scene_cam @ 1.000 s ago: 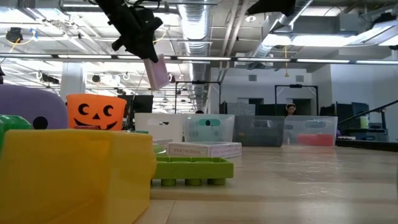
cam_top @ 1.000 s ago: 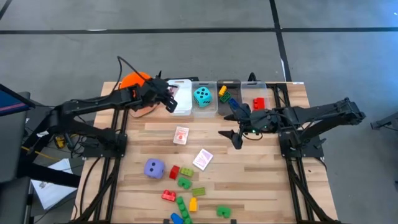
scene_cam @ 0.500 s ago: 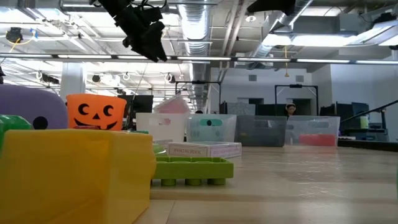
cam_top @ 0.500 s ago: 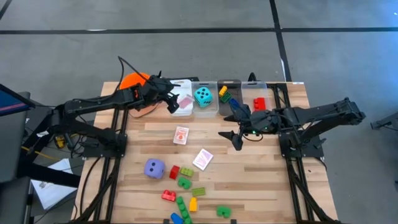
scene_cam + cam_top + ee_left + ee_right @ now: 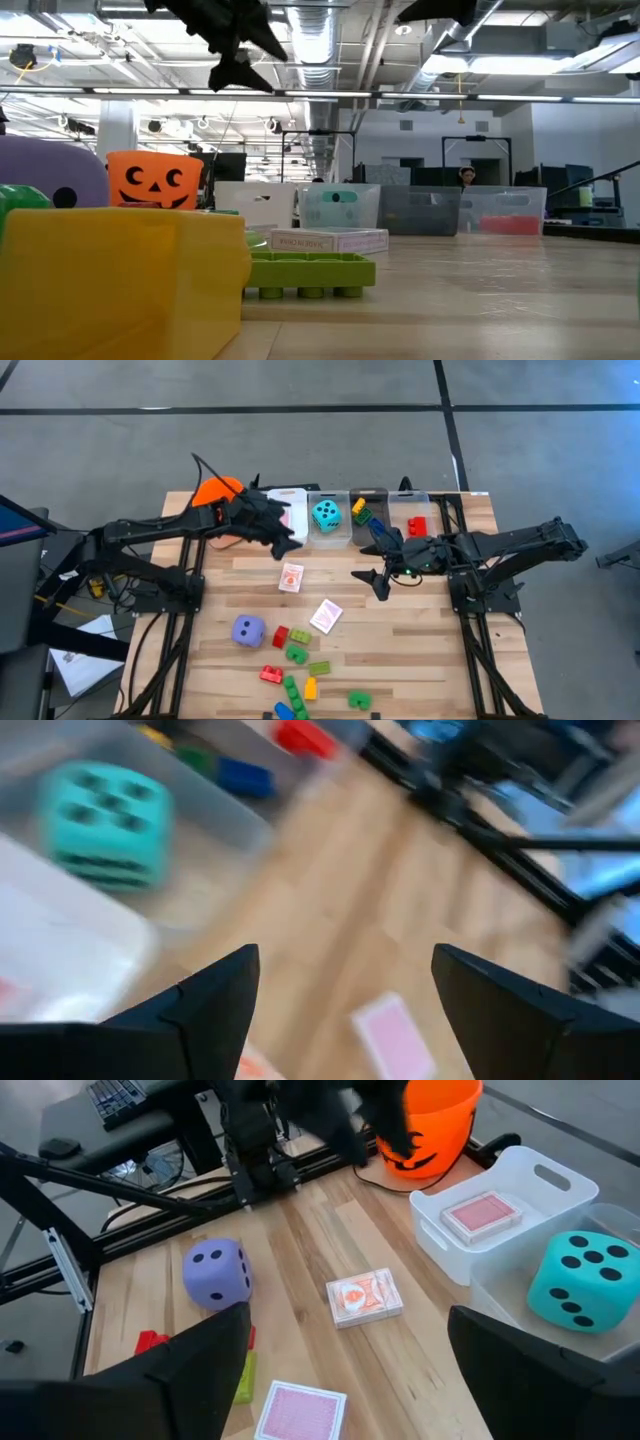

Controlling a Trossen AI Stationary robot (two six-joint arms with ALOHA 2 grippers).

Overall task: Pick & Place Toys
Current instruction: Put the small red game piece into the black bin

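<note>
Left gripper (image 5: 283, 540) hangs spread and empty near the bench's far edge; a pink card (image 5: 483, 1213) lies in the white bin (image 5: 540, 1175), sorted. Right gripper (image 5: 378, 568) waits spread, empty, mid-bench. Two cards (image 5: 291, 577) remain mid-bench.

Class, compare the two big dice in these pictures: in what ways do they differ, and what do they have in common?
The teal die sits inside a clear bin at the table's far edge; the purple die stands on the bare table near the loose bricks. From above, the teal die shows five dots and the purple die shows two. Both are dark-dotted cubes, much larger than the bricks.
</note>
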